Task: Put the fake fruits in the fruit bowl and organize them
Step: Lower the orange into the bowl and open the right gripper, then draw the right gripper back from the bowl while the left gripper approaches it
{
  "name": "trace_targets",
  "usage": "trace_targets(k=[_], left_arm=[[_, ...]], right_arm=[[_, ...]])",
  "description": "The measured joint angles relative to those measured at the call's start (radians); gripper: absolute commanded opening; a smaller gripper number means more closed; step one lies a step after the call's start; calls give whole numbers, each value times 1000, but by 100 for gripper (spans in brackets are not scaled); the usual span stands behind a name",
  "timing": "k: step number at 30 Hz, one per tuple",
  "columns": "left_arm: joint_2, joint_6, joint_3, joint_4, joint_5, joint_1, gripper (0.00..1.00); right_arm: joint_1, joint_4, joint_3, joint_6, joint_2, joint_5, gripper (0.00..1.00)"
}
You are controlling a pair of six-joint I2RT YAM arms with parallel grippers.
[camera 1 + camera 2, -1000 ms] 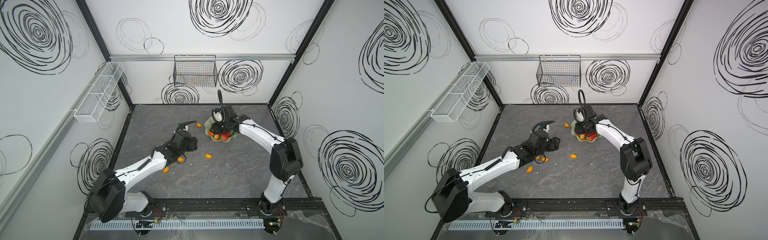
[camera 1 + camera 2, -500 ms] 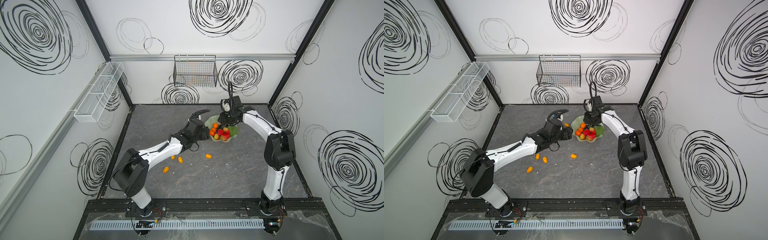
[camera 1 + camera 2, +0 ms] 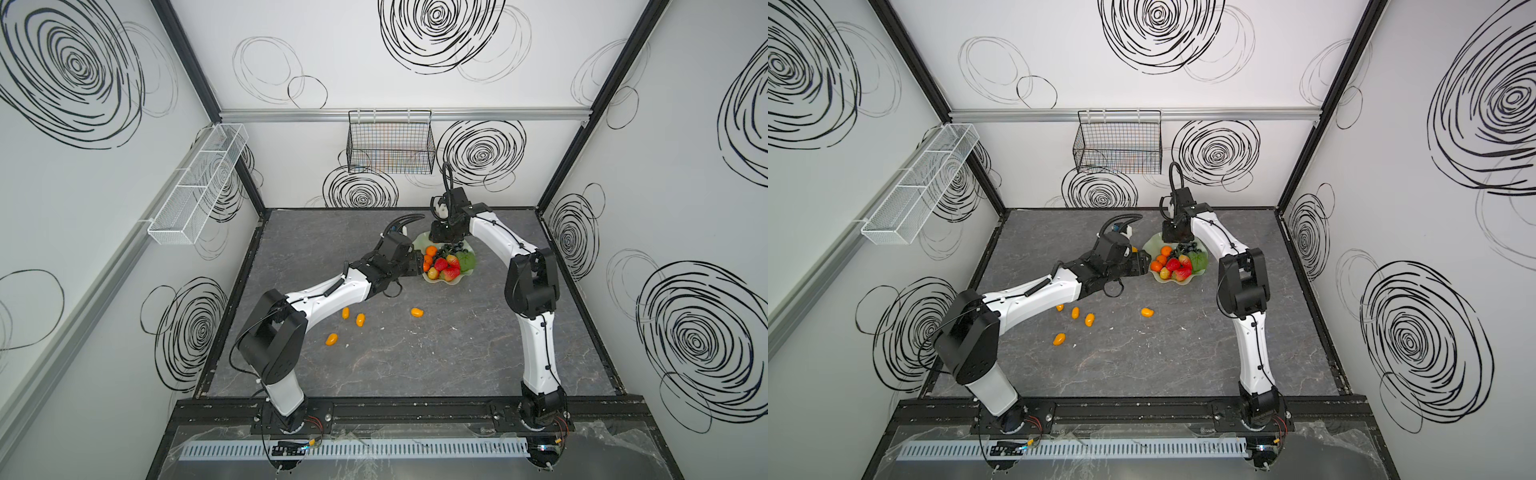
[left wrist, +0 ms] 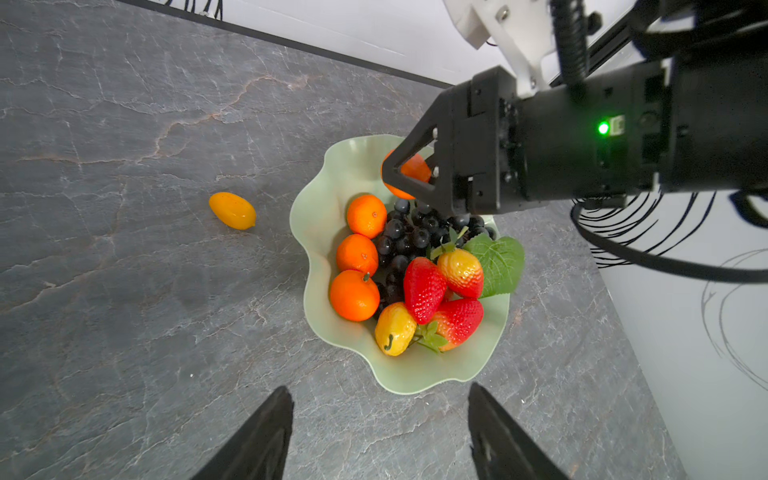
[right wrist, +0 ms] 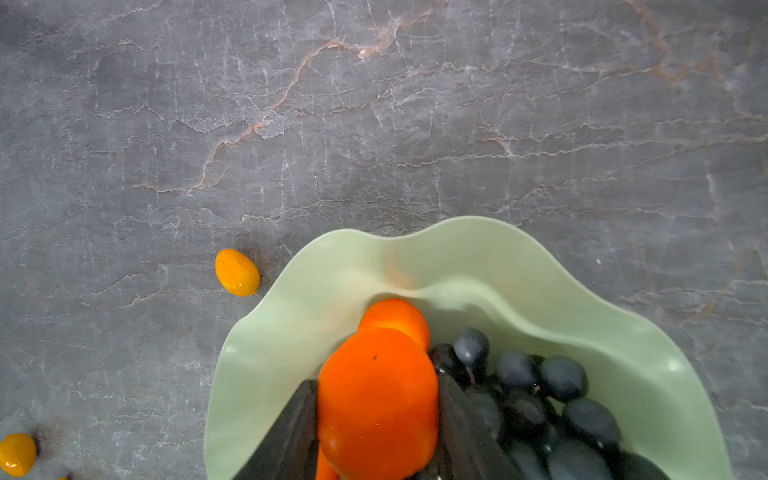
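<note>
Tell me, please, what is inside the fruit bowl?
Three tangerines, a grape bunch and strawberries; the right fingers hold a fourth tangerine over the bowl. Anything beneath them is hidden.

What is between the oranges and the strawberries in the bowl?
The dark grape bunch lies between the tangerines and the strawberries, seen in the left wrist view.

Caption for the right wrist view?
Over the fruit bowl, the right gripper holds a tangerine beside the grapes; a kumquat lies on the table nearby.
</note>
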Motion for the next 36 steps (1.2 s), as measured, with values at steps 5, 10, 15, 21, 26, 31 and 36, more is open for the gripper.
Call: trace_targets(k=[5,10,15,21,26,31,36], left_arm=[[0,0,-1,1,3,10,70],[0,0,-5,3,5,15,70],[-1,4,-23,1,4,23,71],[-30,17,-74,-6,-6,49,71],[-82,39,-102,-18,-34,56,72],[-122,69,-117,-32,-69,56,72],[-128,106,-117,-58,-103,56,72]], right_arm=[[0,-24,21,2,39,10,51],[0,-32,25,3,44,14,55],[0,-35,32,5,43,13,57],[0,-58,42,4,31,13,57],[0,-48,-26,4,-69,12,57],[3,11,-211,12,-287,-7,58],[11,93,-421,39,-478,-28,57]])
